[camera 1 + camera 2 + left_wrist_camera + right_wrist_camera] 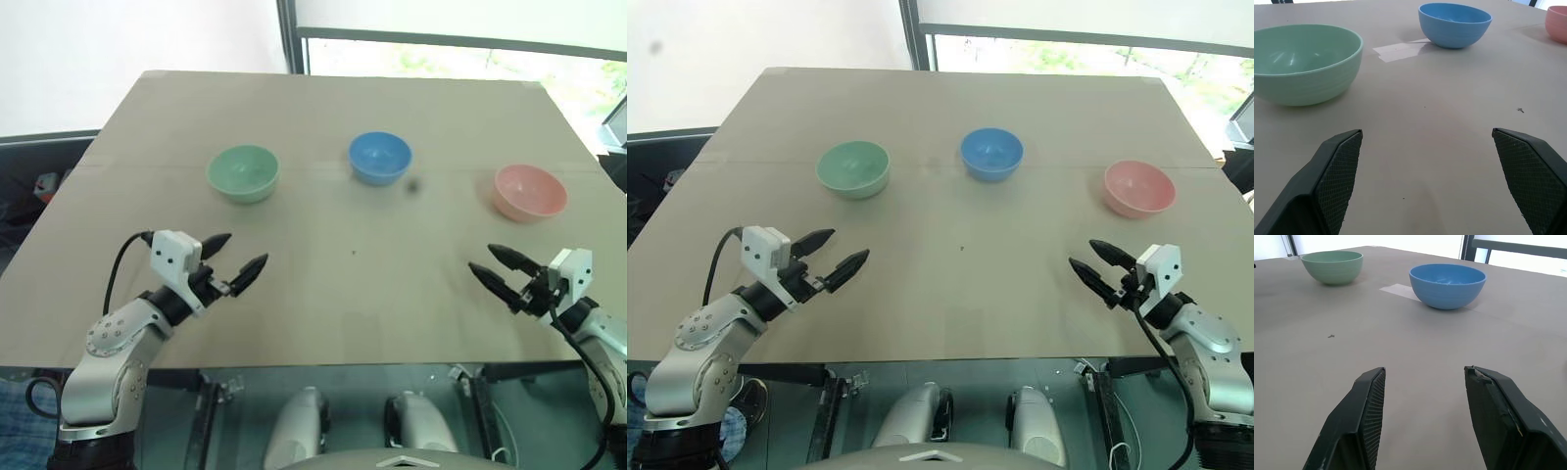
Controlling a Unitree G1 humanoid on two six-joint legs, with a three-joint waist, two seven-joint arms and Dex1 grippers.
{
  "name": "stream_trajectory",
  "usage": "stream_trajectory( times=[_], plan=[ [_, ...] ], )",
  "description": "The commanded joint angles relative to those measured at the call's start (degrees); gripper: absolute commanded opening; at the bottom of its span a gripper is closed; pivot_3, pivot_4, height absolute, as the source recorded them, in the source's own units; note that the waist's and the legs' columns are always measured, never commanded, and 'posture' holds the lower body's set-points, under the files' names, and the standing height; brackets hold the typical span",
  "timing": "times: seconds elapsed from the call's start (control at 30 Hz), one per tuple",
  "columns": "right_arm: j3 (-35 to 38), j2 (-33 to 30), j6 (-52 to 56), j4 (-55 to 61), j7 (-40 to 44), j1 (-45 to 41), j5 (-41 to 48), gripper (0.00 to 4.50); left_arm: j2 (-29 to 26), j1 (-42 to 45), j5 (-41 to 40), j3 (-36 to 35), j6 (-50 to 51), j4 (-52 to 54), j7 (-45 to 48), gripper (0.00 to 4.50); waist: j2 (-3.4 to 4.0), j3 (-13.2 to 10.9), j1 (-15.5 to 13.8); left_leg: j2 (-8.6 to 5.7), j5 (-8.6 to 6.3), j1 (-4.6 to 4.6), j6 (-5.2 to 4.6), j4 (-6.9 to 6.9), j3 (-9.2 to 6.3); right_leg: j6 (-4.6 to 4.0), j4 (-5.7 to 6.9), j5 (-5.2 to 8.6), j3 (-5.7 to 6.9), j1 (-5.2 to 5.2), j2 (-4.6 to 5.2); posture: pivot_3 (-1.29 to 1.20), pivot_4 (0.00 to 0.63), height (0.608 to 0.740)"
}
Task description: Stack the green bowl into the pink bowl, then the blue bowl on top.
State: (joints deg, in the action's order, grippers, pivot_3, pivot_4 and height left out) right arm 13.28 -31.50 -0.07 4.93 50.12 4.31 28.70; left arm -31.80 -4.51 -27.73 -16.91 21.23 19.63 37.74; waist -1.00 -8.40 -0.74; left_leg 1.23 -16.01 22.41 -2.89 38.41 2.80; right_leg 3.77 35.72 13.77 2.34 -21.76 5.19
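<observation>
Three small round bowls of the same size stand upright in a loose row across the far half of a tan table, each well apart from the others. The green bowl is pale mint, smooth and plain, with faint horizontal ridges on its outer wall in the left wrist view; it sits on the robot's left. The blue bowl is bright sky blue, sits in the middle, a little farther back than the other two, and is empty. A strip of pale tape lies flat on the table just beside it, on the side toward the green bowl. The pink bowl is salmon, plain, and sits on the right near the table's edge. None is stacked; each rests on the table by itself.

The left gripper hangs over the near left part of the table, roughly level and angled inward toward the middle, with the green bowl beyond it. Its two black fingers are spread wide and hold nothing. The right gripper mirrors it over the near right part, roughly level and angled inward, short of the pink bowl. Its fingers stand clearly apart, less widely than the left's, and are empty. A small dark speck lies on the table between the two grippers.
</observation>
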Motion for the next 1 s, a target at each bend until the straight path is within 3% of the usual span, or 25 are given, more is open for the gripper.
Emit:
stream_trajectory(
  times=[0.03,0.57,0.83,1.0],
  plan=[
    [1.85,-0.48,-0.44,1.41,0.1,-0.42,0.89,2.69,-0.36,1.4,-0.95,-0.69,-0.95,0.44,0.78,4.5,0.0,0.0,0.0,0.0,0.0,0.0,0.0,0.0,0.0,0.0,0.0,0.0,0.0,0.0,0.0,0.0,0.15,0.74],
    [1.44,-0.55,0.26,2.13,-0.82,-1.29,0.5,2.69,-0.48,2.05,-1.35,0.15,-1.68,-0.72,3.38,4.5,0.0,0.0,-0.06,0.01,0.0,0.0,0.0,0.02,0.02,0.01,0.0,0.0,0.01,0.0,-0.07,0.0,0.15,0.74],
    [1.46,-1.57,2.69,2.07,-2.46,-2.69,-1.14,2.69,-0.64,3.71,-5.89,1.15,1.44,2.45,4.94,4.5,0.0,0.0,-0.06,0.01,0.0,0.0,0.0,0.02,0.02,0.01,0.0,0.0,0.0,0.0,-0.07,0.0,0.15,0.74],
    [-2.39,-5.64,8.02,1.57,-10.42,-4.95,-13.1,2.69,0.0,7.59,-13.17,3.55,5.65,6.49,6.5,4.5,-0.02,0.01,-0.07,0.0,0.0,0.01,0.0,0.09,0.01,0.0,0.06,0.0,0.01,0.0,-0.05,0.0,0.15,0.74]
  ],
)
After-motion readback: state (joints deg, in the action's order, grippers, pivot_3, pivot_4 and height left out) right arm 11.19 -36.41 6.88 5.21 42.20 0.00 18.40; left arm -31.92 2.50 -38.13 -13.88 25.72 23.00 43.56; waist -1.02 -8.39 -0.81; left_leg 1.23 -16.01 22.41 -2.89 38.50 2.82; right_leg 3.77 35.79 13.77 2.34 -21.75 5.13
